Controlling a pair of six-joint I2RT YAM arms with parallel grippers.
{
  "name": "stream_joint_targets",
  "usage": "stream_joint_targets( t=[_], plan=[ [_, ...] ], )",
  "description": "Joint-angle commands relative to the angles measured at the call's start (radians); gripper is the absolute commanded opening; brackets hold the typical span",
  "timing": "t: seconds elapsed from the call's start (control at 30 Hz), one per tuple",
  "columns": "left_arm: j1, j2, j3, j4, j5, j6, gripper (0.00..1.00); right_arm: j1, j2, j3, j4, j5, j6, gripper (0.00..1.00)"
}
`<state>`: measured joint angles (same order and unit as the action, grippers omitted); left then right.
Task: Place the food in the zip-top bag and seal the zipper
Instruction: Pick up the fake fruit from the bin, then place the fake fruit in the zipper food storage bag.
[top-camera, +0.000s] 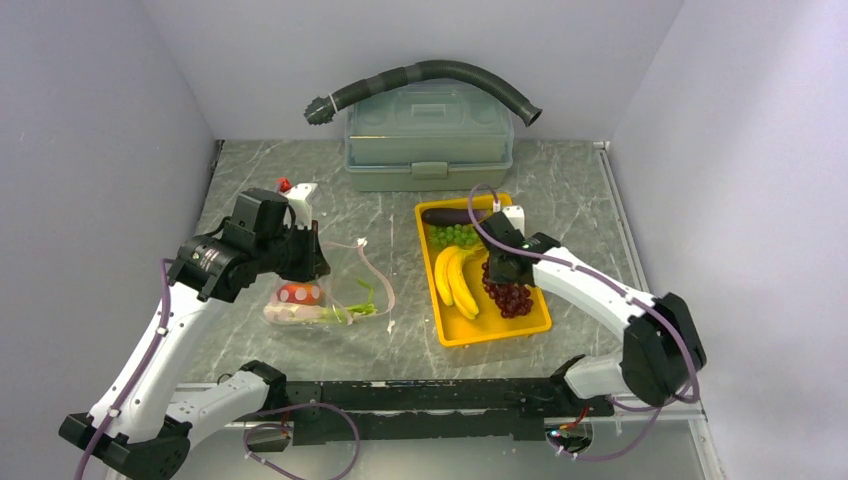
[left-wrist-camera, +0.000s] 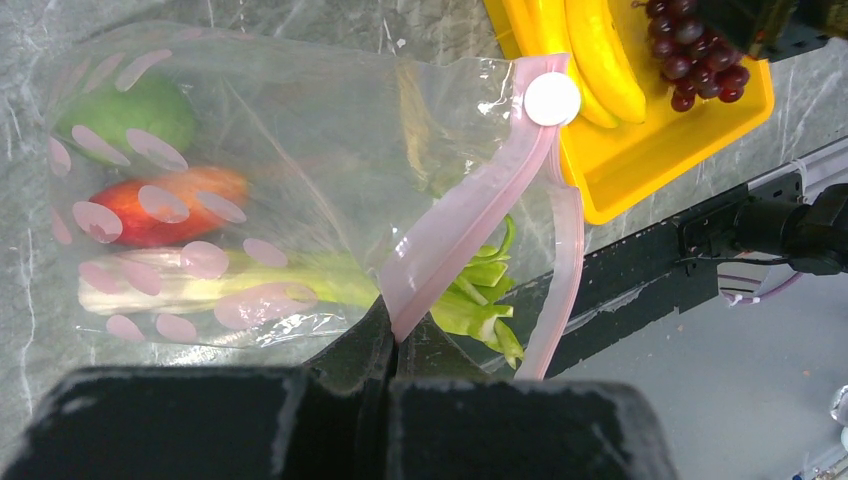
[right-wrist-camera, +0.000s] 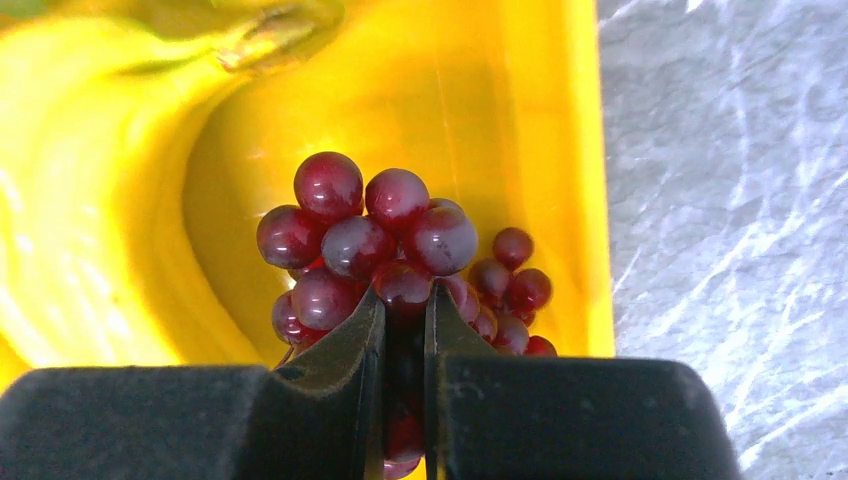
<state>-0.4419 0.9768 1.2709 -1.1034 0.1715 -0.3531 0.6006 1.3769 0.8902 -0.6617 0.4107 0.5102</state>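
Note:
The clear zip-top bag (left-wrist-camera: 300, 140) with pink dots lies left of centre on the table (top-camera: 340, 290). It holds a white-green leek (left-wrist-camera: 200, 285), a red piece (left-wrist-camera: 150, 205) and a green piece (left-wrist-camera: 125, 110). My left gripper (left-wrist-camera: 395, 330) is shut on the pink zipper strip (left-wrist-camera: 460, 220) and holds the mouth up. A white slider (left-wrist-camera: 552, 98) sits on the strip. My right gripper (right-wrist-camera: 405, 310) is shut on the dark purple grapes (right-wrist-camera: 370, 235) in the yellow tray (top-camera: 520, 322). Bananas (top-camera: 456, 280), green grapes (top-camera: 452, 236) and an eggplant (top-camera: 450, 215) lie in the tray.
A grey-green lidded box (top-camera: 428, 135) stands at the back with a dark corrugated hose (top-camera: 430, 75) over it. The tray's right rim (right-wrist-camera: 588, 180) is close beside the grapes. A black rail (top-camera: 420, 395) runs along the near edge.

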Motion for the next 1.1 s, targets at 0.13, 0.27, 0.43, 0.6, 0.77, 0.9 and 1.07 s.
stream_joint_targets(
  t=[0.13, 0.27, 0.43, 0.6, 0.77, 0.9, 1.07],
  plan=[
    [0.003, -0.022, 0.007, 0.039, 0.022, -0.002, 0.00, -0.002, -0.184, 0.117, -0.083, 0.051, -0.010, 0.00],
    [0.003, -0.017, 0.008, 0.042, 0.022, -0.004, 0.00, 0.010, -0.247, 0.157, -0.081, 0.002, -0.016, 0.00],
    [0.003, -0.012, 0.019, 0.036, 0.012, -0.002, 0.00, 0.056, -0.311, 0.226, -0.081, -0.052, -0.006, 0.00],
    [0.004, -0.007, 0.020, 0.037, 0.011, -0.003, 0.00, 0.162, -0.346, 0.323, -0.070, -0.065, 0.018, 0.00],
    [0.004, -0.002, 0.022, 0.041, 0.019, -0.004, 0.00, 0.264, -0.370, 0.389, -0.002, -0.122, 0.033, 0.00],
    [0.004, 0.005, 0.025, 0.036, 0.016, -0.002, 0.00, 0.290, -0.396, 0.394, 0.115, -0.234, 0.048, 0.00],
    [0.003, 0.007, 0.025, 0.040, 0.017, -0.004, 0.00, 0.326, -0.390, 0.396, 0.257, -0.344, 0.070, 0.00]
  ],
)
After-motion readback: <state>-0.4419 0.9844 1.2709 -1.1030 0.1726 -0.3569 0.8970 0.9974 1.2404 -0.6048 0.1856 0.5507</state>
